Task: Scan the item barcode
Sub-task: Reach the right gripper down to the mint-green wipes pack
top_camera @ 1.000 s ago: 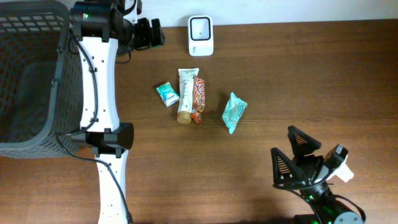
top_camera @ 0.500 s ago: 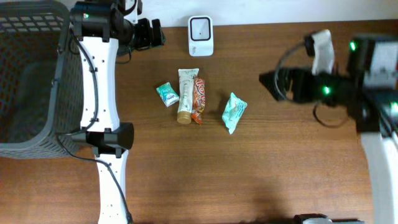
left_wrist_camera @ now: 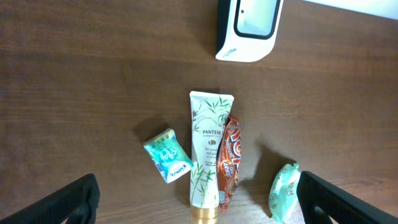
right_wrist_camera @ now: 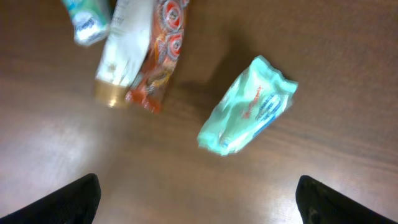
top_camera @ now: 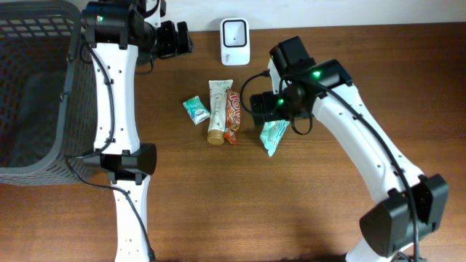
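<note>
Step in hand: approach to pick. Nothing lifted yet, nothing presented to the barcode scanner [top_camera: 234, 41], which stands at the middle of the table's far edge.

Right gripper [top_camera: 266, 107]: hangs over the teal packet [right_wrist_camera: 247, 106], jaws spread wide and empty. In the wrist view the fingertips sit at the two lower corners with the packet up between them and right of centre. Contact with the packet: none visible.

Right arm: stretched in from the near right corner, elbow high, forearm running diagonally toward table centre, wrist pitched down.

Teal packet: lies flat and slanted mid-table, apart from the other goods. Likely the item chosen, judging by the gripper's position.

To its left, a Pantene tube [left_wrist_camera: 208, 149] and a red snack bar [left_wrist_camera: 229, 158] lie side by side, touching. A small teal sachet [left_wrist_camera: 166, 155] lies just left of the tube.

Left gripper [top_camera: 175, 38]: parked by the far edge, left of the scanner, jaws wide, empty.

Next move, as judged: centre over the packet, turn the wrist to straddle its narrow width, descend, close. Crinkly wrap may slide or fold. Barcode side not discernible.
</note>
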